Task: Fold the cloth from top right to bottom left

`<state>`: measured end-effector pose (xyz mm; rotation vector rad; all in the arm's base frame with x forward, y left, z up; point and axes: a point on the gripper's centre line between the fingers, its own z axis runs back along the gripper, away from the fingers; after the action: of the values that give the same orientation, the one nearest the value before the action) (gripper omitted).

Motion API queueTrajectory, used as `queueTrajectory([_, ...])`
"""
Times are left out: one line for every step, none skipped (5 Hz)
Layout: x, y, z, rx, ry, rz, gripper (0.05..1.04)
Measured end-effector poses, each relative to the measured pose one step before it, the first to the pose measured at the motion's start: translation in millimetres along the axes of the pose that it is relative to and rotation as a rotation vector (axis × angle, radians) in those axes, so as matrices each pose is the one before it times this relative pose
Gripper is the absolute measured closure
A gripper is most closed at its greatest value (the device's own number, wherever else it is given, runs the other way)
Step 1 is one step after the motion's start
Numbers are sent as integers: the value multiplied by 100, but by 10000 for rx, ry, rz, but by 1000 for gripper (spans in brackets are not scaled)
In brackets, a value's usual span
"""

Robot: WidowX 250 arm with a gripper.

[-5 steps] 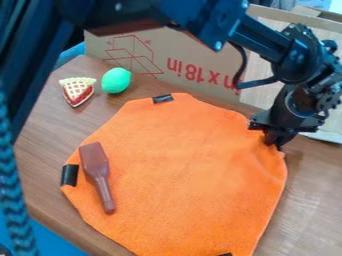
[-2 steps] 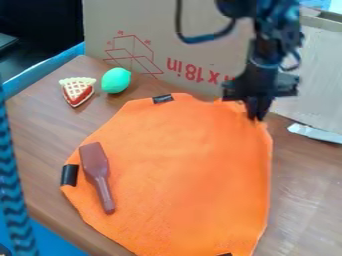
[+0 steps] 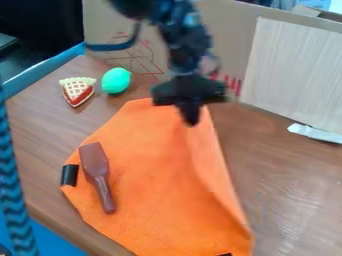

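The tool [image 3: 191, 121], pinching the orange cloth [image 3: 150, 170], has carried its corner from 2 o'clock towards 12; 1 fold has begun, 7 o'clock remains its goal.

The arm [image 3: 184, 42] is blurred and is cut off by the edge at twelve o'clock. The pincer [image 3: 192, 119] is blurred too, and the bit of cloth [image 3: 153, 175] behind it is hidden. The cloth and its black patch [image 3: 225, 254] are cropped towards six o'clock, the braided cord [image 3: 15, 200] towards eight, the white strip [image 3: 314, 133] at three. Some red marks on the cardboard [image 3: 234, 35] are covered by the arm.
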<state>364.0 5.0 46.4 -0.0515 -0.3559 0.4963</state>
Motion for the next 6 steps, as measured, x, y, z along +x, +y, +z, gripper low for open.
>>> queueTrajectory([-1557,5476,-26,-23,-318,-754,1029])
queueTrajectory([-1107,3723,608,-185,-145,-491,1029])
queueTrajectory([-558,3265,1691,-466,-133,-290,1030])
queueTrajectory([-579,1622,1496,-445,28,-195,1030])
queueTrajectory([-827,381,177,-169,-85,-442,1030])
queueTrajectory([28,468,-137,214,-155,-121,1016])
